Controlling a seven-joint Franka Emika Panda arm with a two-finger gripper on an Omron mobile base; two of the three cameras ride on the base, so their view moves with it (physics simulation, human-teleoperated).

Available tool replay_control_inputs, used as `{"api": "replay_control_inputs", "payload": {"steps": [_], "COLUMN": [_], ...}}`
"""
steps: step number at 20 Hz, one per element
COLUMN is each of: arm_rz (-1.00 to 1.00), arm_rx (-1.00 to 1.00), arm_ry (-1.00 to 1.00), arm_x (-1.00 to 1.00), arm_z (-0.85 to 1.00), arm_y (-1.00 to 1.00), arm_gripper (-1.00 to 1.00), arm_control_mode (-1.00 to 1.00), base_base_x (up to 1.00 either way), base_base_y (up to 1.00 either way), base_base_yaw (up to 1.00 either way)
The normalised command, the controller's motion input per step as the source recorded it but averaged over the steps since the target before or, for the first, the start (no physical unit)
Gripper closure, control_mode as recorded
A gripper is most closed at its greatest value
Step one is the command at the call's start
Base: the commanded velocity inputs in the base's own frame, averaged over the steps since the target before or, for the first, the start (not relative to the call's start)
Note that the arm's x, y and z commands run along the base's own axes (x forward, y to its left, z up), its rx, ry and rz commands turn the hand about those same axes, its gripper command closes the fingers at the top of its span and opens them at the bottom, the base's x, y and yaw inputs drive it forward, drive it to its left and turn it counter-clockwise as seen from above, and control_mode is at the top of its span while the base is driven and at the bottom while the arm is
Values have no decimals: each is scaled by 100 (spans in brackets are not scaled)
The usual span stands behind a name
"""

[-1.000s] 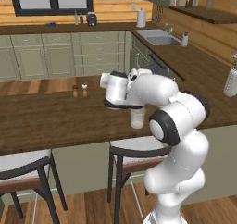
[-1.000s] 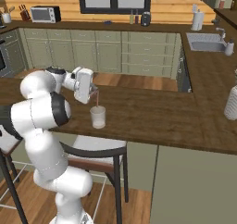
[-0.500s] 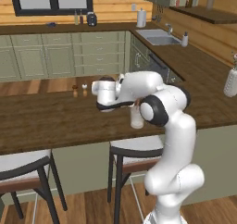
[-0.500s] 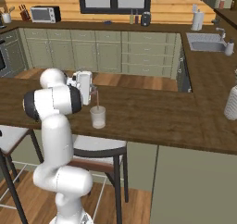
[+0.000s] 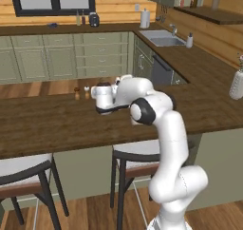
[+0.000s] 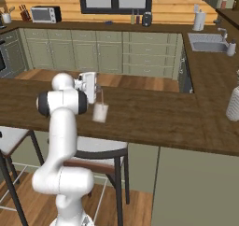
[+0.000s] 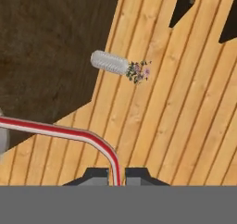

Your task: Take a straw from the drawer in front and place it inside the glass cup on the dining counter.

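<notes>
While the arm has swung further left along the dark brown wood-grain dining counter (image 6: 154,117), its gripper (image 7: 116,176) stays clamped on the thin red-pink straw (image 7: 69,133), whose lower end is inside the clear glass cup (image 6: 100,112); release remains undone.

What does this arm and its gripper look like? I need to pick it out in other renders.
The glossy white jointed arm is built of rounded, bulbous segments with dark grey bands and a dark round cap at the joints. It ends in a boxy white hand carrying the gripper, whose two small dark grey finger tips are squared blocks. No cables, logos or markings are visible.
</notes>
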Motion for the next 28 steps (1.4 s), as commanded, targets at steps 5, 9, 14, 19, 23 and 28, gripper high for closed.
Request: {"api": "replay_control_inputs", "payload": {"steps": [5,9,14,19,23,28], "arm_rz": [0,0,-3,-5,-6,-4], "arm_rx": [-5,-1,0,-1,-1,0], "arm_ry": [12,12,15,16,15,11], "arm_x": [14,-33,-30,-6,-15,-47], "arm_z": [-16,-4,-6,-11,-13,-7], "arm_y": [5,1,-1,-15,-29,-15], "arm_gripper": [100,100,100,100,100,100], "arm_control_mode": [-100,-100,-100,-100,-100,-100], "base_base_x": [0,0,0,0,0,0], "base_base_y": [0,0,0,0,0,0], "base_base_yaw": [0,0,0,0,0,0]}}
